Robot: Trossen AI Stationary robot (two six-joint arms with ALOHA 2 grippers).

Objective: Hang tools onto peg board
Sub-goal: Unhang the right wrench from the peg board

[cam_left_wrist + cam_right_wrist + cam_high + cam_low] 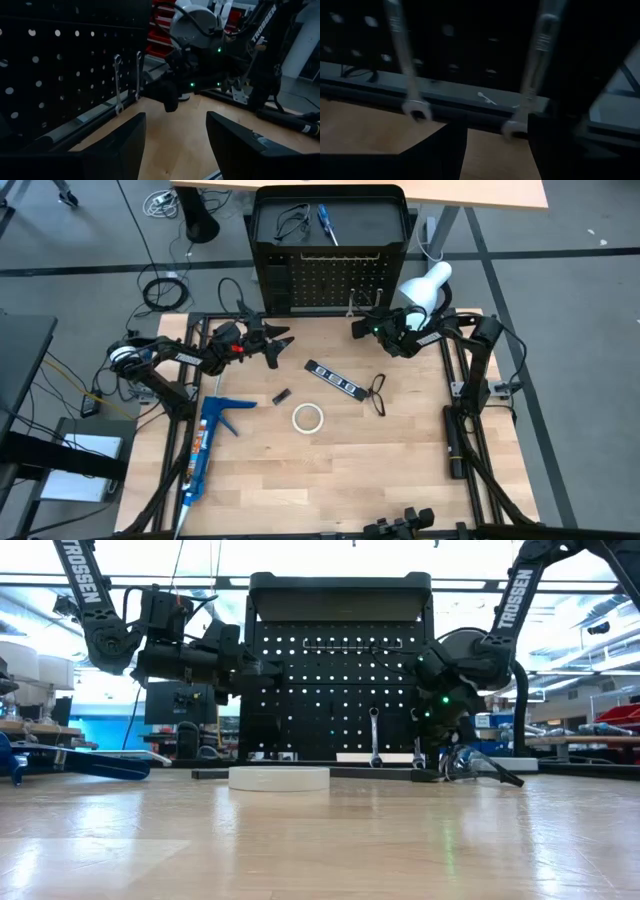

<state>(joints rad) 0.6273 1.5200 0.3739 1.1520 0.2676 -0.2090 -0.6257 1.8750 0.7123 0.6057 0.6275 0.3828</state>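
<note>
wrenches [405, 70]: 2 hanging | peg board [325, 280]: 1 | tape ring [307, 418]: 1

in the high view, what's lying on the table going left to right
caulk gun → small black piece → tape ring → black strip → pair of glasses

My wooden worktop [400, 470] carries a tape ring [307, 418], marked black strip [333, 379], pair of glasses and blue caulking gun [205, 445].
</note>
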